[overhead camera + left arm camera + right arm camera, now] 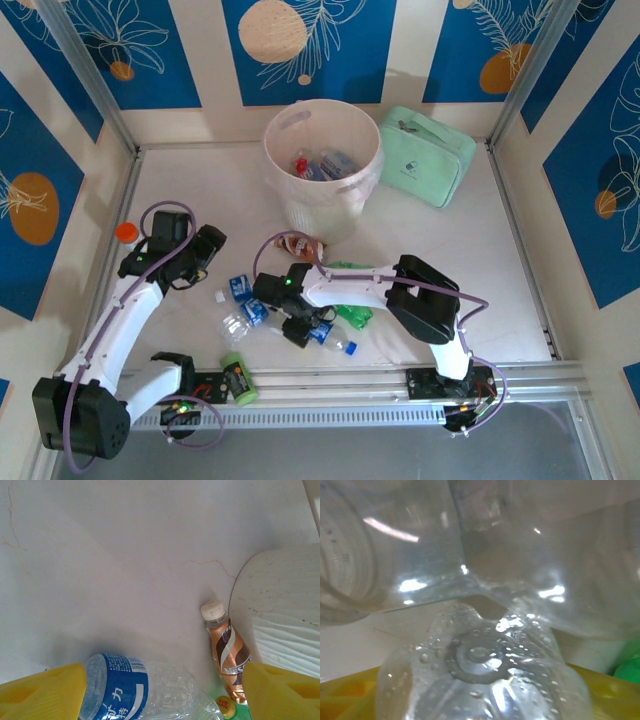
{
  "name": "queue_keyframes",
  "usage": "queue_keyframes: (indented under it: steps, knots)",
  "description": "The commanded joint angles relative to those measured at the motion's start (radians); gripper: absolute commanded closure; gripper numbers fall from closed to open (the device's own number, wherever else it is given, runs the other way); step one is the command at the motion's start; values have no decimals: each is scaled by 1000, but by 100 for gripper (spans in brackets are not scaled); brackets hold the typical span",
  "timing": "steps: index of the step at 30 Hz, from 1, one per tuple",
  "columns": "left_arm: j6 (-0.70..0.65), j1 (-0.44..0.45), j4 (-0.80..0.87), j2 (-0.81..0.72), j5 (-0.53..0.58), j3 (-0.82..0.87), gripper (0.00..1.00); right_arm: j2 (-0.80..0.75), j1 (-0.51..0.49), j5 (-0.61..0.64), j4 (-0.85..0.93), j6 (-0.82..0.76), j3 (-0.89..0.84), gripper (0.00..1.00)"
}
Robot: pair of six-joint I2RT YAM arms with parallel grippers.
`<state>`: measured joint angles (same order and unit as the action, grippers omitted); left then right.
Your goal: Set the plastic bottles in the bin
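The bin (322, 205) stands at the back with several plastic bottles (320, 165) inside. Loose bottles lie in front of it: a brownish one (300, 245), a green one (352, 316) and clear blue-labelled ones (240, 288). My left gripper (208, 250) hangs open, its yellow fingers (45, 692) well above a clear blue-labelled bottle (135, 690); the brownish bottle (227, 650) lies beside the bin's wall (280, 615). My right gripper (298, 325) is down among the bottles, its jaws closing on the base of a clear bottle (480, 660).
A mint-green zipped bag (428, 155) lies right of the bin. An orange-capped jar (127, 232) stands at the left wall. A light-green can (237, 378) lies by the front rail. A yellow cap (226, 706) shows near the brownish bottle.
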<state>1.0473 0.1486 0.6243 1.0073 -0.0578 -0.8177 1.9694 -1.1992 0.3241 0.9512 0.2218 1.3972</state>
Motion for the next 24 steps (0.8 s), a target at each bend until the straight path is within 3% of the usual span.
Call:
queue_keyframes:
  steps: [1,6,14,20,24]
  knots:
    - [7,-15,-5,-18,6,13,20,-26,8,15,-7,0,14,35]
    - [-21,-15,5,-18,15,-13,20,-107,22,14,-20,18,17,43]
    - [-46,-14,-32,-12,-30,-104,24,-340,107,-37,-60,91,72,43]
    - [-101,15,-249,-21,-165,-161,25,-542,268,-172,-175,237,78,44]
    - [-114,77,-489,-14,-293,-170,24,-675,420,-345,-297,380,35,43]
